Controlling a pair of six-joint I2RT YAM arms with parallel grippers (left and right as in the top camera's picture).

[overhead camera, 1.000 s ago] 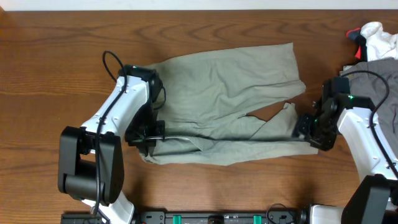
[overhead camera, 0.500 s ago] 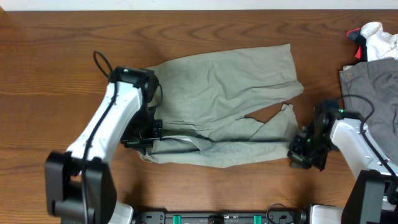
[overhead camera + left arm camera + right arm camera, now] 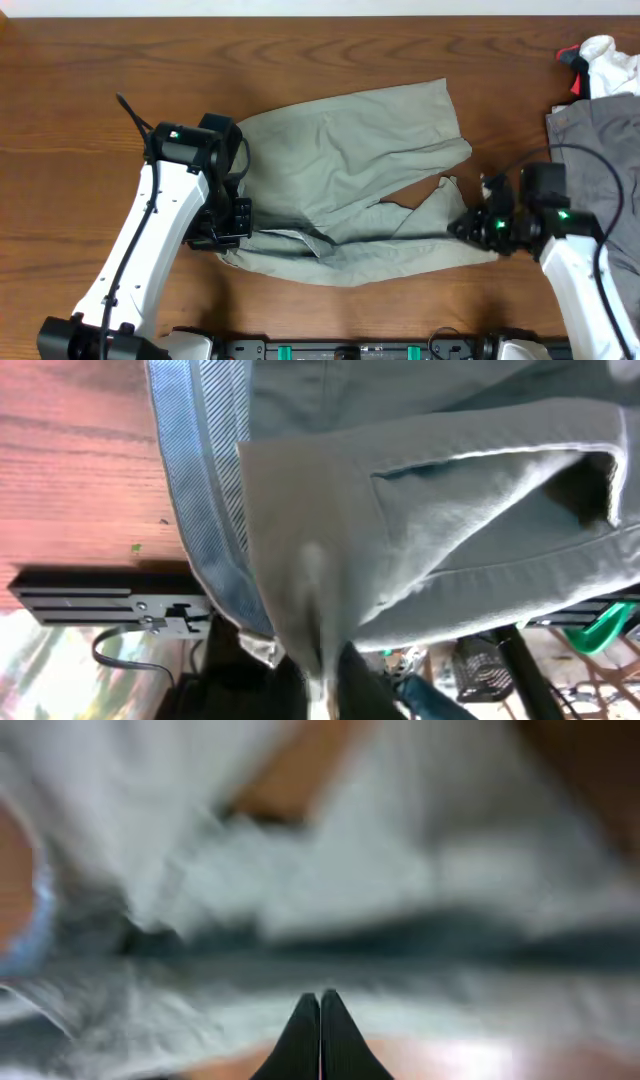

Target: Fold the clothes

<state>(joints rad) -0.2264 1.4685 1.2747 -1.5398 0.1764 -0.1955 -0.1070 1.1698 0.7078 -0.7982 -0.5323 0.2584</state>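
Okay, shorts (image 3: 350, 160) lie mid-table, a bit toward the near edge, mostly flat and rumpled. Long axis runs left-right. The waistband is at the left end and both legs point right. The far leg angles up toward the far right, with its hem well short of the table's far edge. The near leg runs along the front with a dark straight crease down its length. There is a bare wood gap between the legs at the crotch.

Left gripper (image 3: 228, 225) sits at the waistband's near corner. Its jaws are clamped on the shorts, and the left wrist view shows cloth pinched between the fingers, striped waistband lining facing up.

Right gripper (image 3: 470, 228) is at the near leg's hem end. Its jaws are closed tip to tip, with no cloth between them. The right wrist view is blurred.

The table (image 3: 80, 100) is brown wood grain with a pale strip along its far edge. A grey garment (image 3: 600, 130) lies at the right edge, apart from the shorts. A white-and-red cloth (image 3: 600, 60) sits just beyond it in the far right corner. In the left wrist view a black rail (image 3: 110, 600) and unclear clutter show past the table.
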